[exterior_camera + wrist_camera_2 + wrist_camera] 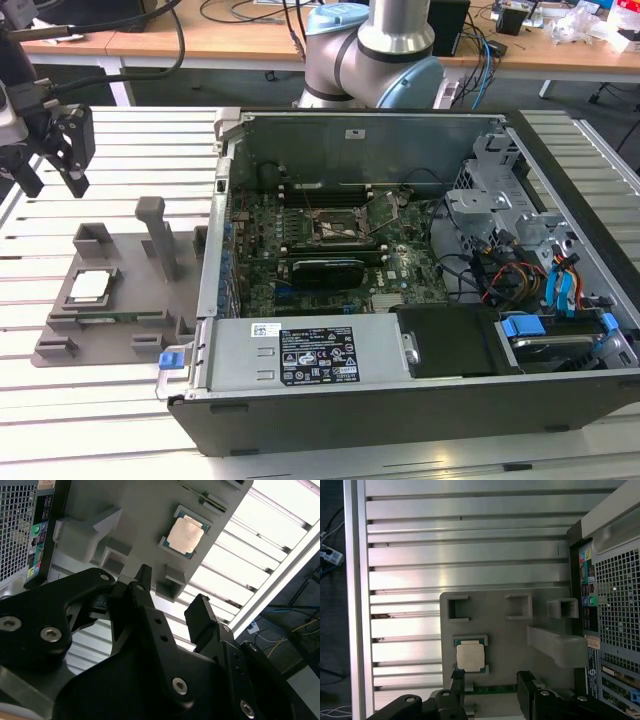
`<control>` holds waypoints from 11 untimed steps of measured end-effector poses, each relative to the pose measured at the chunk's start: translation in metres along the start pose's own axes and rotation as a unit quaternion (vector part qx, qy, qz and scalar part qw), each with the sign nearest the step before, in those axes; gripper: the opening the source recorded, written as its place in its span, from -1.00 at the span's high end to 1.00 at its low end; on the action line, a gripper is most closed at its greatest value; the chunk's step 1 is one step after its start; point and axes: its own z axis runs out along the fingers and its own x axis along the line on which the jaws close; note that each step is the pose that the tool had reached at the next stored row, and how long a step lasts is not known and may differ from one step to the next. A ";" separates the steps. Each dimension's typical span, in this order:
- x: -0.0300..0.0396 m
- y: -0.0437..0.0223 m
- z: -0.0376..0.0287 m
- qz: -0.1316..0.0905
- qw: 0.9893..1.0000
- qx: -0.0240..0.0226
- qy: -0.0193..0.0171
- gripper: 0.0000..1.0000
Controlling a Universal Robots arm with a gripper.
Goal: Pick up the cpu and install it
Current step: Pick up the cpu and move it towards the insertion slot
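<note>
Cpu: the small flat square chip with a silver-grey metal top and pale rim point(90, 286) lies in a shallow seat on the grey plastic fixture plate point(110, 335). This is at the exterior view's left, outside the open black computer case point(400, 405).
Gripper: the black two-finger gripper point(57, 188) hangs above the fixture, apart from the chip. Its fingers are part open and hold nothing.
Handling: we judge the chip light, stiff and thin. Its smooth top may slip, and its underside is probably delicate.
Where to hold: we would take it by two opposite edges of the pale rim, with gentle force. Which edges the seat leaves free, we cannot tell surely.
Exterior view: it gives us the gripper's height over the fixture, and the dark square socket frame point(340, 228) on the green motherboard inside the case.
Wrist views: the first wrist view looks down on the chip point(470, 657). There it is more in line with one finger than with the middle of the gap. The second wrist view shows it slanted point(185, 534), beyond the fingertips.
</note>
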 end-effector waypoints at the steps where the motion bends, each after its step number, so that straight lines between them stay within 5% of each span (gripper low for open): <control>1: 0.0000 0.0000 0.0000 0.000 1.000 0.000 0.000 -0.09; 4: 0.0000 0.0000 0.0001 0.000 1.000 0.000 0.000 -0.11; 6: 0.0000 0.0000 0.0001 0.000 1.000 0.000 0.000 -0.47; 9: 0.0000 0.0000 0.0003 0.000 1.000 0.001 0.000 -0.47; 11: 0.0000 -0.0001 0.0027 0.000 1.000 0.006 0.000 -0.47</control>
